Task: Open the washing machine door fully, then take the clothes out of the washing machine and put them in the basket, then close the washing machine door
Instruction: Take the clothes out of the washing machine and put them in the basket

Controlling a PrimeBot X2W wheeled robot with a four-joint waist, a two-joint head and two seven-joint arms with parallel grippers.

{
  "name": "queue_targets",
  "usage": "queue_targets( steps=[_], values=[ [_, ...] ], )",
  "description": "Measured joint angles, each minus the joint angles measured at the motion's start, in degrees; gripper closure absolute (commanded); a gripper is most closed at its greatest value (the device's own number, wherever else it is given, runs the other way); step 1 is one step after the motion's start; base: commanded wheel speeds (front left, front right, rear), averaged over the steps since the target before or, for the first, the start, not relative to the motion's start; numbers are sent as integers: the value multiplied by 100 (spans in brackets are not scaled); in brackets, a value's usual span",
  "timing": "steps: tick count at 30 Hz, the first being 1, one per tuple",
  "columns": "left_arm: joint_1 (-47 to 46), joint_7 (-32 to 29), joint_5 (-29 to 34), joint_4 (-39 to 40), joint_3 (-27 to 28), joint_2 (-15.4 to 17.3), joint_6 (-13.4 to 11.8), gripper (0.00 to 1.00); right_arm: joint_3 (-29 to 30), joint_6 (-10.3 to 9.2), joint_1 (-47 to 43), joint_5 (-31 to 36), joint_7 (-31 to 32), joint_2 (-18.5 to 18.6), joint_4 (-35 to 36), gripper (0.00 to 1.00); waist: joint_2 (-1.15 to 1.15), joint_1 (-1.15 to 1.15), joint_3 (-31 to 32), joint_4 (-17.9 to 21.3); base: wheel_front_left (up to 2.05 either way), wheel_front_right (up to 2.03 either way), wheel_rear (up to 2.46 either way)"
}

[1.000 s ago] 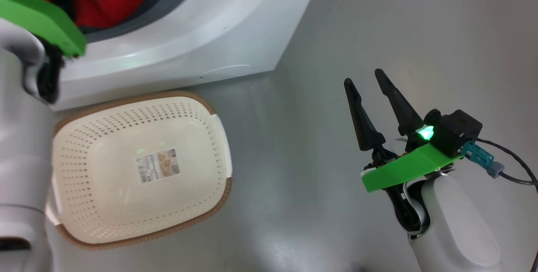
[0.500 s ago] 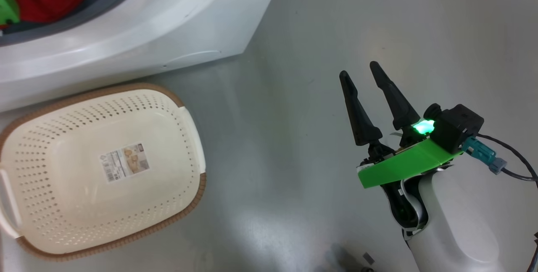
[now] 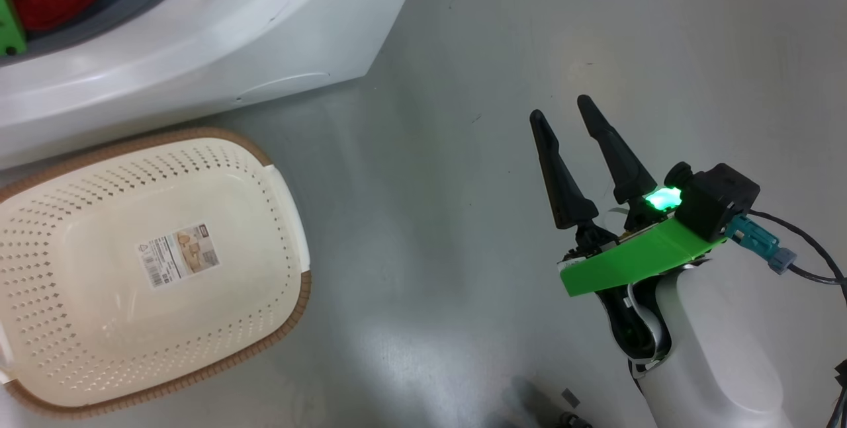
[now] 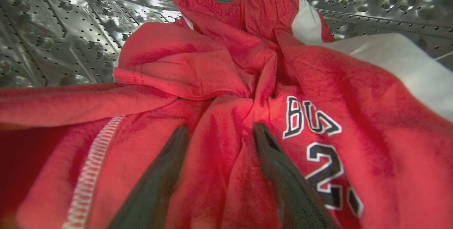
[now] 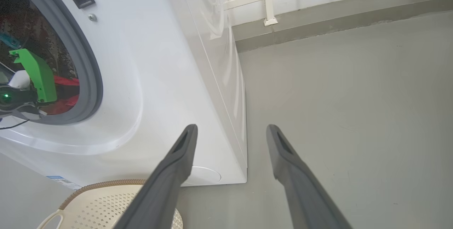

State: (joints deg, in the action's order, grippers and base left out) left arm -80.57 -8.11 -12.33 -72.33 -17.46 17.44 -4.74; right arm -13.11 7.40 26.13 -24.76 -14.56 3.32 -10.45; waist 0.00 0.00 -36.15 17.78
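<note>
The head view is swinging right (camera, not things). Now the left end effector [image 4: 219, 128], fingers apart, is straddling the clothes [image 4: 226, 62] inside the washing machine [image 3: 198, 38], poised to pinch; the right end effector [image 3: 560, 106] is idling spread.

You're looking down at a smooth grey floor [image 3: 463, 150], glossy enough to throw back soft patches of light. The washing machine [image 3: 198, 31] stands right on it, and its white lower corner meets the floor at the upper left of your head view. Just in front of that base, the basket [image 3: 251, 269] sits flat on the floor, mouth up; you can't tell whether the two touch. Near the bottom edge, a few small dark bits [image 3: 569, 408] lie on the floor, too small to make out. In your right wrist view, the floor runs back to a raised grey kerb [image 5: 318, 20].
</note>
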Motion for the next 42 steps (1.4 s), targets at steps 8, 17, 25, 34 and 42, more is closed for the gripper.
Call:
queue_targets(
  steps=[8, 17, 25, 34, 42],
  values=[
    [-73, -215, -5, -78, -94, 4, 100, 100, 1, 0, 1, -4, 0, -1, -16, 0, 0, 0, 45, -2, 0, 0, 0],
    [-19, 146, -120, -133, -115, -78, 174, 100, 3, 0, 2, -4, -1, -1, -62, 0, 0, 0, 207, -58, 0, 0, 0],
    [209, 622, -215, -125, -149, -292, 400, 100, 54, 0, 2, -3, -1, 0, -113, 0, 0, 0, 408, -179, 0, 0, 0],
    [605, 1379, -354, -122, -224, -493, 623, 100, 104, 0, -26, 73, -1, 0, -213, 0, 0, 0, 806, -377, 0, 0, 0],
    [871, 1897, -432, -78, -290, -649, 813, 100, 167, 0, -122, 122, -1, 2, -302, 0, 0, 0, 1175, -585, 0, 0, 0]
  ],
)
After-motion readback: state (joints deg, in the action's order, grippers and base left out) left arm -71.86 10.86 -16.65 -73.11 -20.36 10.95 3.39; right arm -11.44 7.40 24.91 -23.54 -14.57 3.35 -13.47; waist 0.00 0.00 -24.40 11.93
